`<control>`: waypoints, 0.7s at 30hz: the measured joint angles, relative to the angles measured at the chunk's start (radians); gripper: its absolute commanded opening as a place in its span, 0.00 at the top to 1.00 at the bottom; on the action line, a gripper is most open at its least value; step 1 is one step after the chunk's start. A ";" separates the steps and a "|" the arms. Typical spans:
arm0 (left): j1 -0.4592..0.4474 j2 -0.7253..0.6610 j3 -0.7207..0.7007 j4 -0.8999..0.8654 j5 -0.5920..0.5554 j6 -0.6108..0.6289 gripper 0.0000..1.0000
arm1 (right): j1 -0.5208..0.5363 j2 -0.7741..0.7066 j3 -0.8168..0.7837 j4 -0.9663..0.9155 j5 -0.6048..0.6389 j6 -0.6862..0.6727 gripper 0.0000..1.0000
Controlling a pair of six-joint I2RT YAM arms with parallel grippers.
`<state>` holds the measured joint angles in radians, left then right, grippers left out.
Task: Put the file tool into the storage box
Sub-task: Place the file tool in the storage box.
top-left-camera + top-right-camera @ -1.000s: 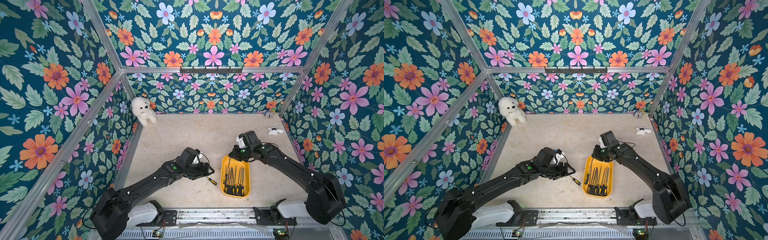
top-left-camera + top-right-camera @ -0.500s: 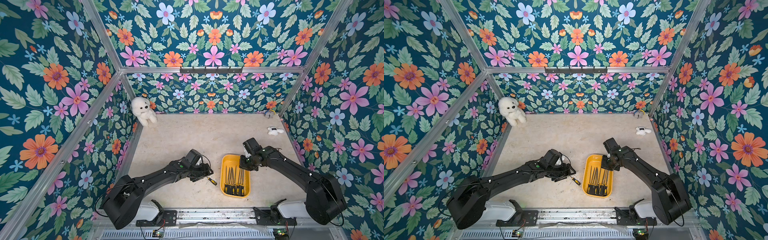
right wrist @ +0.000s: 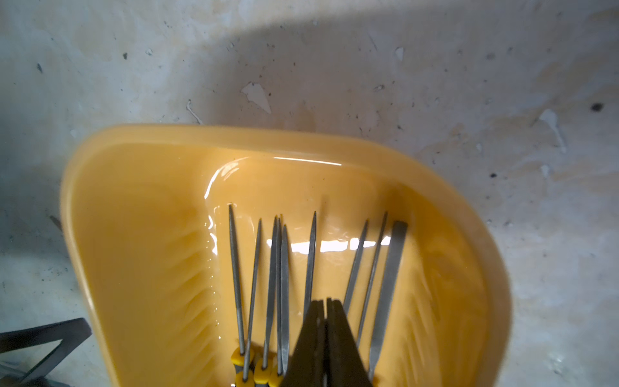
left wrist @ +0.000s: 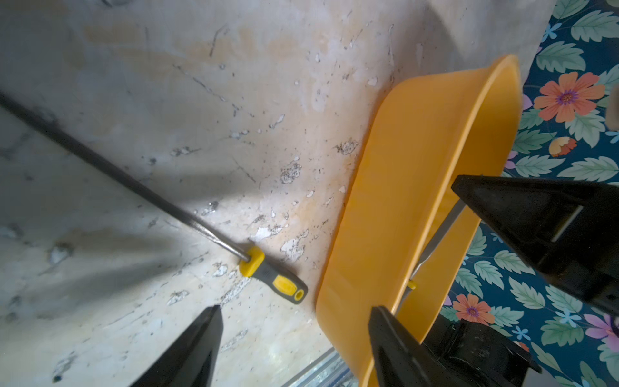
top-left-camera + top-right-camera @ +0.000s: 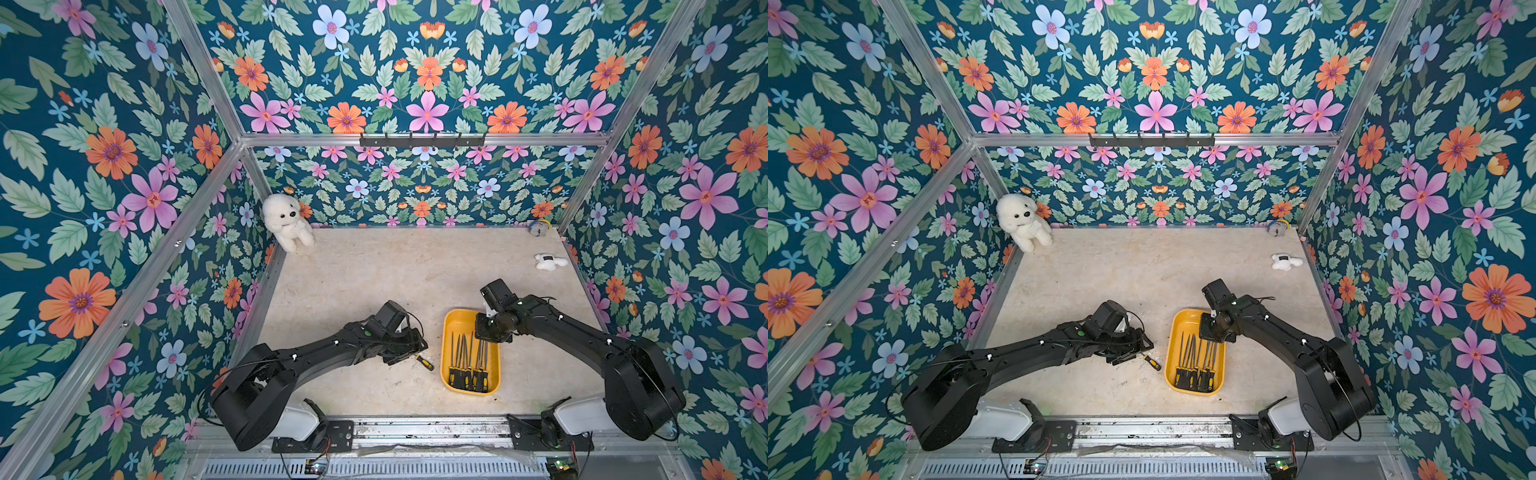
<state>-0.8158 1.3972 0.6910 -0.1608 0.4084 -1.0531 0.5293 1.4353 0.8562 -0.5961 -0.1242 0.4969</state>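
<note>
One file tool with a grey-and-yellow handle lies on the table just left of the storage box, a yellow tray. My left gripper hovers low and open at the handle end. One finger is over the table and the other in front of the tray's outer wall. My right gripper is shut and empty above the far part of the tray. Several files lie inside it.
A white plush bear sits in the far left corner. A small white toy and a small round object lie at the far right. Floral walls enclose three sides, and a metal rail runs along the front.
My left arm has sunk lower beside the loose file, its jaws narrowing a little. My right gripper has come from the tray's far edge to over its far part, still shut.
</note>
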 measured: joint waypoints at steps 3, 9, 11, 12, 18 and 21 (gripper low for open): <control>-0.005 0.006 0.001 0.002 -0.007 -0.013 0.26 | 0.010 0.013 -0.009 0.023 0.000 -0.001 0.92; -0.025 0.027 0.019 0.002 -0.014 -0.029 0.27 | 0.011 0.017 -0.021 0.041 0.001 0.000 0.77; -0.034 0.034 0.025 -0.001 -0.018 -0.043 0.27 | 0.011 0.011 -0.021 0.040 0.001 0.000 0.73; -0.039 0.037 0.028 -0.002 -0.018 -0.045 0.27 | 0.011 0.008 -0.020 0.040 0.002 0.000 0.71; -0.073 0.044 0.037 -0.023 -0.048 -0.104 0.28 | 0.011 -0.031 -0.005 0.033 0.008 0.000 0.66; -0.100 0.040 0.033 -0.035 -0.074 -0.153 0.29 | 0.011 -0.067 0.005 0.017 0.009 0.000 0.64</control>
<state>-0.9157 1.4372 0.7242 -0.1955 0.3347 -1.2057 0.5404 1.3685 0.8616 -0.5789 -0.1154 0.4965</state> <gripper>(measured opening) 0.718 0.352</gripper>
